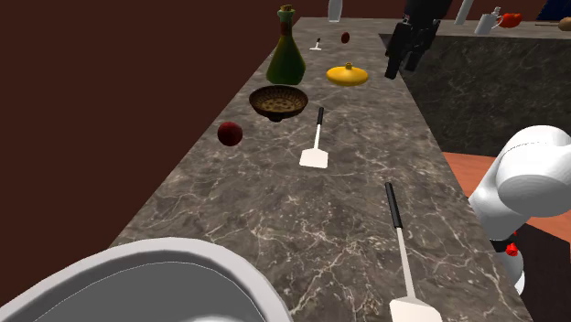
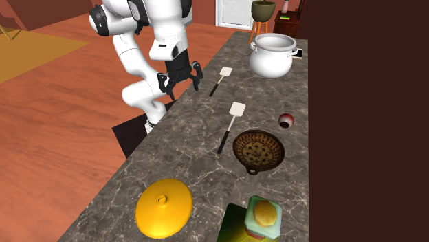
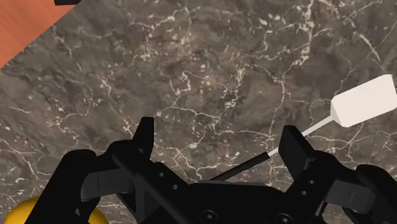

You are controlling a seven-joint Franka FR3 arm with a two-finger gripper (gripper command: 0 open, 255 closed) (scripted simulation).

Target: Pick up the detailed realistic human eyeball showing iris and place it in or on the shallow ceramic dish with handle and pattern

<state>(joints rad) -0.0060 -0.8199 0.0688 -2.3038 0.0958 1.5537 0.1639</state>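
Eyeball [image 1: 230, 134] first, shoulder view: a dark red ball near the counter's [image 1: 302, 229] wall-side edge, just short of the brown dish [image 1: 278, 101]. It's round, so no long axis, and I can't tell which way the iris faces. Gripper [image 1: 407, 46] hangs above the opposite edge, past the yellow lid [image 1: 348, 75].

Over to the second exterior view: a pale patch shows on the eyeball, and the dish's stub handle points toward the lid's end, speckled inside in full view. White pot [image 2: 275, 55] sits at the far end.

Wrist view: the 2 fingers [image 3: 145, 137] stand apart over marble, with a spatula [image 3: 364, 102] blade just beyond.
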